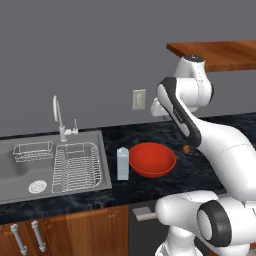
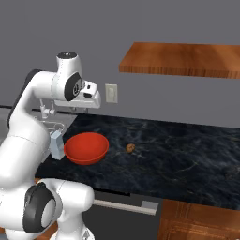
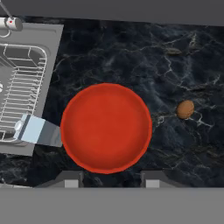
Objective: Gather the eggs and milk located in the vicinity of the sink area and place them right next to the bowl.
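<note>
A red bowl [image 1: 152,159] [image 2: 86,147] [image 3: 106,127] sits on the dark marble counter. The milk [image 1: 122,163] [image 2: 56,144] [image 3: 37,131] stands upright just left of the bowl, at the sink's right edge. One brown egg [image 1: 186,148] [image 2: 130,147] [image 3: 185,109] lies on the counter a short way right of the bowl. The steel sink [image 1: 20,170] [image 3: 52,65] is to the left. My gripper [image 3: 109,180] hangs high above the bowl, looking straight down, open with nothing between its fingers.
A wire dish rack [image 1: 75,167] fills the sink's right half, and the faucet [image 1: 57,117] stands behind it. A wooden shelf [image 1: 215,50] [image 2: 183,58] juts from the wall at upper right. A wall outlet [image 1: 139,99] is behind the bowl. Bare counter stretches to the right of the egg.
</note>
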